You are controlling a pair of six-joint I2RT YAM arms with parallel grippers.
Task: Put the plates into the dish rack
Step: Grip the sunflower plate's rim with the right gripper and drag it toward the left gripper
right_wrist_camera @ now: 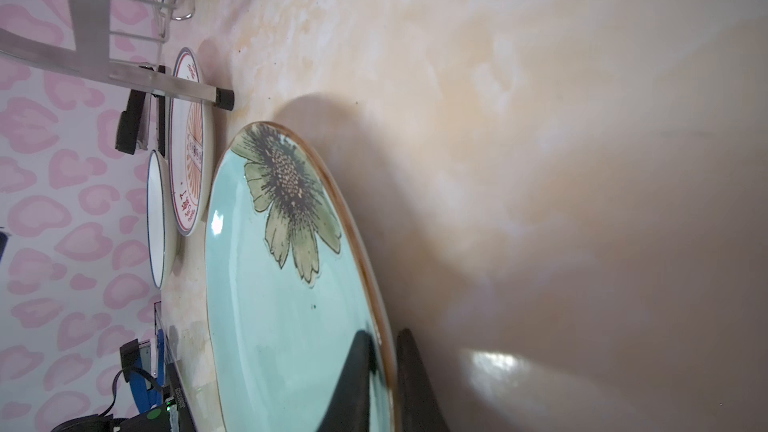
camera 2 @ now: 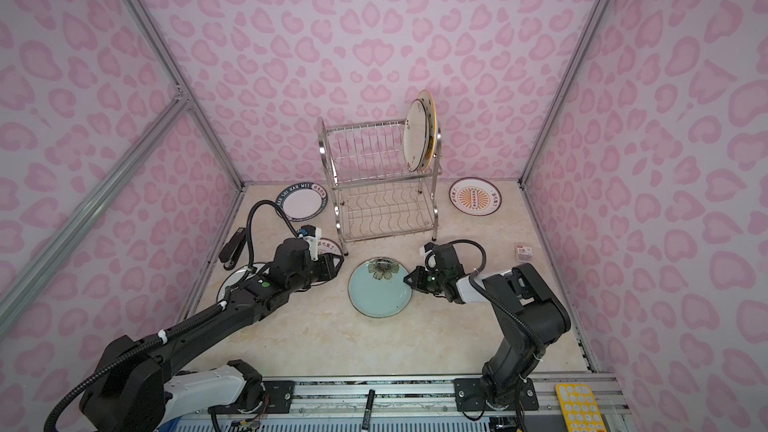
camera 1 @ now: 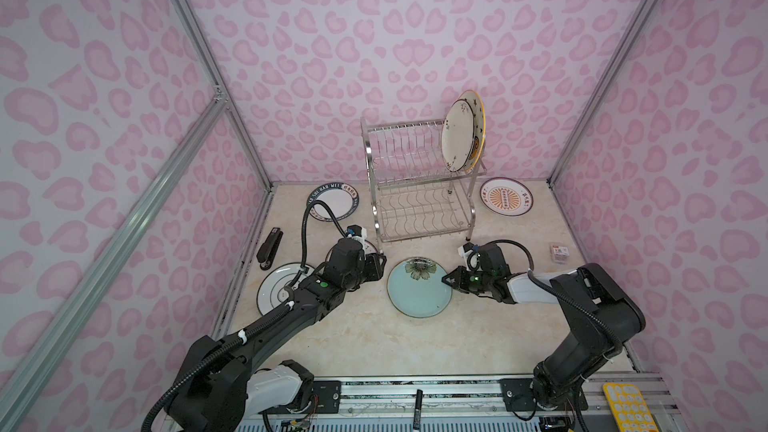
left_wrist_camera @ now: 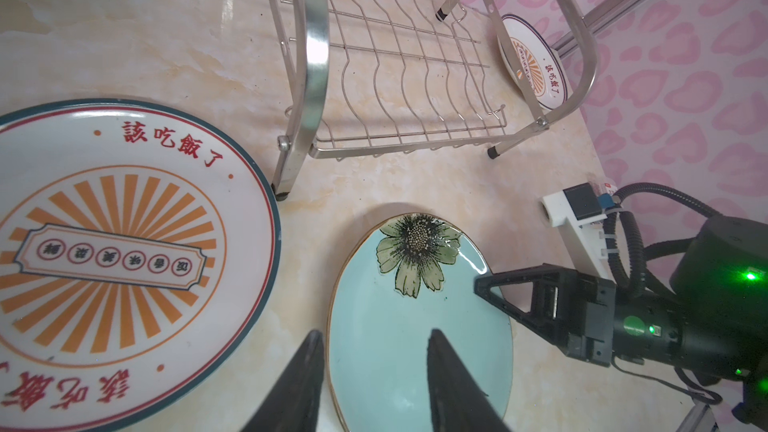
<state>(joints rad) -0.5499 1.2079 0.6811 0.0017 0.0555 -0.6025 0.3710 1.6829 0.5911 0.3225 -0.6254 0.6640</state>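
**Teal plate (camera 1: 419, 292) gripped at its rim, in front of the dish rack (camera 1: 415, 201)**

Top views: we log the teal plate on the table (camera 1: 365, 338), between left gripper (camera 1: 381, 270) and right gripper (camera 1: 445, 279). Two racked plates (camera 1: 457, 135) stand upright at the upper tier's right end.

Left wrist: left gripper (left_wrist_camera: 375, 332) fingers apart, either side of the plate's edge.

Right wrist: right gripper (right_wrist_camera: 384, 332) clamped on the rim.

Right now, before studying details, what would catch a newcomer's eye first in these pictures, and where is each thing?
Pink heart-patterned walls surround everything. At the back of the table the shiny dish rack holds a white floral plate and a star plate on edge at its upper tier's right end. Mid-table lies the teal flower plate, its rim pinched by the right gripper, the left gripper open opposite.
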